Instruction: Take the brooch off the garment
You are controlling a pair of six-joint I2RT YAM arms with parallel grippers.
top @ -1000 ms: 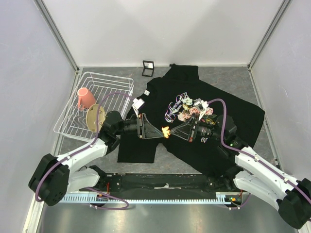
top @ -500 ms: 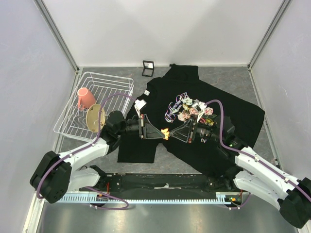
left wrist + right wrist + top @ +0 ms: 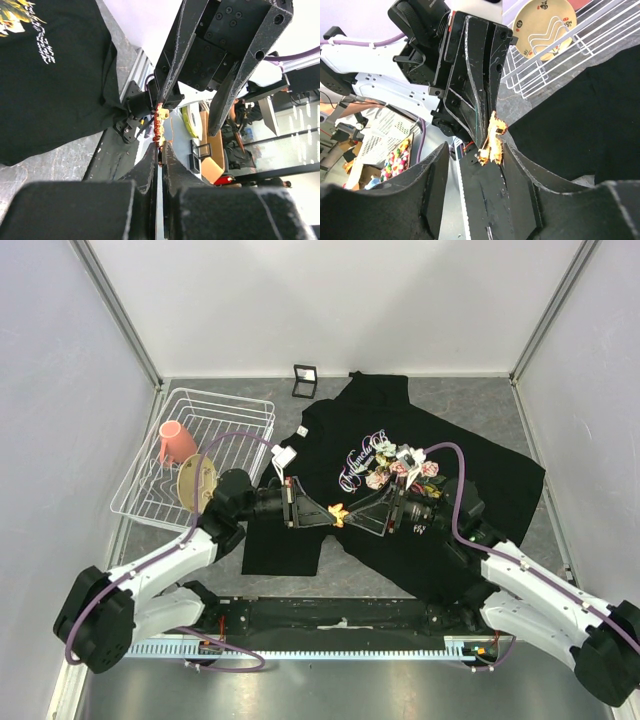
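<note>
Two claws meet tip to tip. The left claw (image 3: 329,515) is pinched tight on the one tiny red-orange leaf-shaped brooch (image 3: 339,512), up above the one black flower-print T-shirt (image 3: 480,475). The right claw (image 3: 352,519) stands wide around the brooch.

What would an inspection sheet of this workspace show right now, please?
Surface: grey table, partly covered by the garment.
Job's things: brooch held in the air and apparently free of the garment, which lies spread out.
Clutter: wire rack holding a pink cup and a plate; small black frame by the far wall.
Grippers: left gripper jaws shut on the brooch; right gripper jaws open, facing it.
Cables: purple cable arching over each wrist.
Surroundings: white walls; a cluttered room seen beyond.
</note>
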